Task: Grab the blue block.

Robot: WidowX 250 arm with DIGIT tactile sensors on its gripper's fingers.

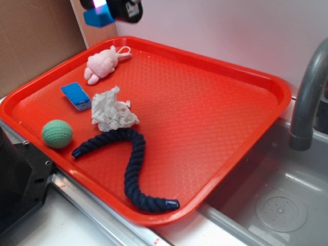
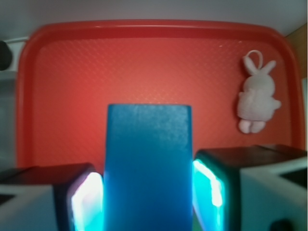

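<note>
1. Clamped between the two lit pads of the black tool (image 2: 149,192): the small, chunky, bright blue solid block (image 2: 148,163), gripped on its two opposite side faces, jaws closed only as far as the block's width allows.
2. Held high above the middle part of the shallow red textured plastic tray (image 1: 266,84), clear of the tray floor and touching nothing but the pads; seen in the exterior view at the top edge of the frame, block (image 1: 98,17) poking out below the tool (image 1: 110,7).
3. Judged as a grasp already made and lifted: side-face grip on smooth flat faces, likely chosen for broad pad contact and little chance of twisting.
4. Inside the tray, all lying loose on its floor toward the left side:
   - pink plush rabbit with a loop (image 1: 105,62), near the far left corner, well off to one side of the block;
   - flat blue sponge-like pad with a white underside (image 1: 76,96), nearer than the rabbit, not the task's thing;
   - crumpled white cloth scrap (image 1: 113,110), just beside the pad;
   - green dimpled ball (image 1: 57,134), near the tray's left rim;
   - dark navy twisted rope (image 1: 134,159), curving from beside the ball toward the near rim.
5. Right half of the tray bare.
6. Beyond the tray's right rim: a grey sink basin with a curved grey faucet (image 1: 307,97).
</note>
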